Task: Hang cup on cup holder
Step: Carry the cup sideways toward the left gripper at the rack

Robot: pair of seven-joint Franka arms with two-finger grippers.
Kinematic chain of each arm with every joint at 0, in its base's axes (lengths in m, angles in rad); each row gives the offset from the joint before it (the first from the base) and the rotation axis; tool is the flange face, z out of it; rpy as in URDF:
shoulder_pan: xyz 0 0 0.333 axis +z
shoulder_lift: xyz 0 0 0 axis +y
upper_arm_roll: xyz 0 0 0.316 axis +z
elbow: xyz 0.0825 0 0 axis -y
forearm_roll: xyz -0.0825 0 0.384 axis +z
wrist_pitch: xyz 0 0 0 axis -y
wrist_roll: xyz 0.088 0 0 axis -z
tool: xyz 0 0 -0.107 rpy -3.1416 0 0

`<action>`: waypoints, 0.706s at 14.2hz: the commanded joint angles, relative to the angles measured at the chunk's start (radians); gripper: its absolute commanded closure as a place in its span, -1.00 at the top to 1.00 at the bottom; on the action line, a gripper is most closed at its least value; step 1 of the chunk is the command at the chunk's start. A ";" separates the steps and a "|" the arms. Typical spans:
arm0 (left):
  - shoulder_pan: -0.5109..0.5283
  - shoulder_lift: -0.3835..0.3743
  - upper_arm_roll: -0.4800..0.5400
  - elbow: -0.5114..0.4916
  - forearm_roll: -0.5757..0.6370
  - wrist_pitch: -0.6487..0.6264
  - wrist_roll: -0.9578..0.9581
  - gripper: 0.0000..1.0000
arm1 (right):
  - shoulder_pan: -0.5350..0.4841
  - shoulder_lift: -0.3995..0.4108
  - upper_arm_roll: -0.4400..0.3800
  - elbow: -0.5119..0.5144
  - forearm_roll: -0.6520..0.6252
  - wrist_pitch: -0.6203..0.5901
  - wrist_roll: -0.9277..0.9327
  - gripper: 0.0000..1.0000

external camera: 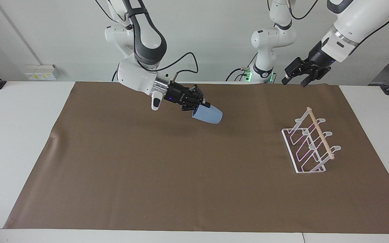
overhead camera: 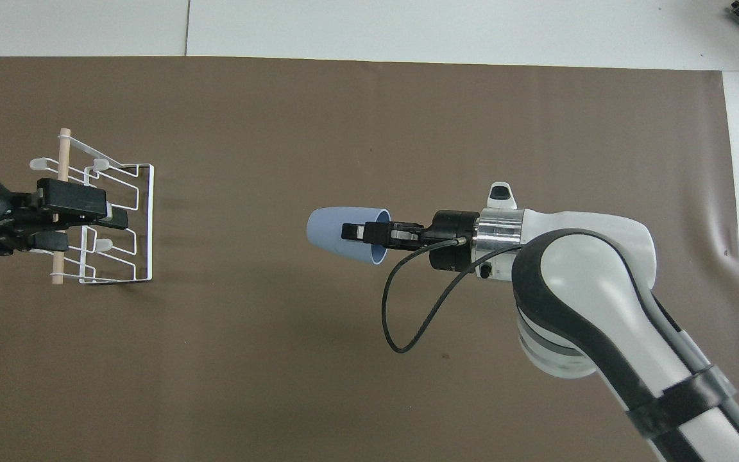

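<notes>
My right gripper (external camera: 200, 105) is shut on the rim of the light blue cup (external camera: 208, 116), one finger inside it. It holds the cup on its side in the air over the middle of the brown mat, base pointing toward the left arm's end. The cup (overhead camera: 323, 231) and right gripper (overhead camera: 362, 232) also show in the overhead view. The white wire cup holder (external camera: 320, 133) with its wooden dowel stands on the mat toward the left arm's end, with no cups on it. My left gripper (external camera: 294, 82) is open and empty, raised high; from overhead it (overhead camera: 90, 224) covers the holder (overhead camera: 64, 154).
The brown mat (external camera: 147, 175) covers most of the white table (external camera: 19, 135). A black cable (overhead camera: 408, 308) loops from the right wrist. A small dark speck lies on the mat (overhead camera: 445, 355).
</notes>
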 commanded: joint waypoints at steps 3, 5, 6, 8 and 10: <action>0.059 -0.048 -0.003 -0.101 -0.180 0.035 -0.265 1.00 | -0.017 -0.006 0.066 0.073 0.115 0.003 -0.021 -1.00; 0.064 -0.069 -0.001 -0.147 -0.288 0.079 -0.482 1.00 | -0.017 -0.006 0.083 0.103 0.159 0.006 -0.021 -1.00; 0.064 -0.080 -0.001 -0.175 -0.337 0.121 -0.608 1.00 | -0.017 -0.008 0.103 0.120 0.200 0.032 -0.021 -1.00; 0.044 -0.094 -0.006 -0.209 -0.367 0.206 -0.852 1.00 | -0.017 -0.011 0.176 0.157 0.280 0.140 -0.021 -1.00; 0.022 -0.123 -0.009 -0.271 -0.402 0.263 -0.960 1.00 | -0.017 -0.008 0.219 0.183 0.299 0.210 -0.016 -1.00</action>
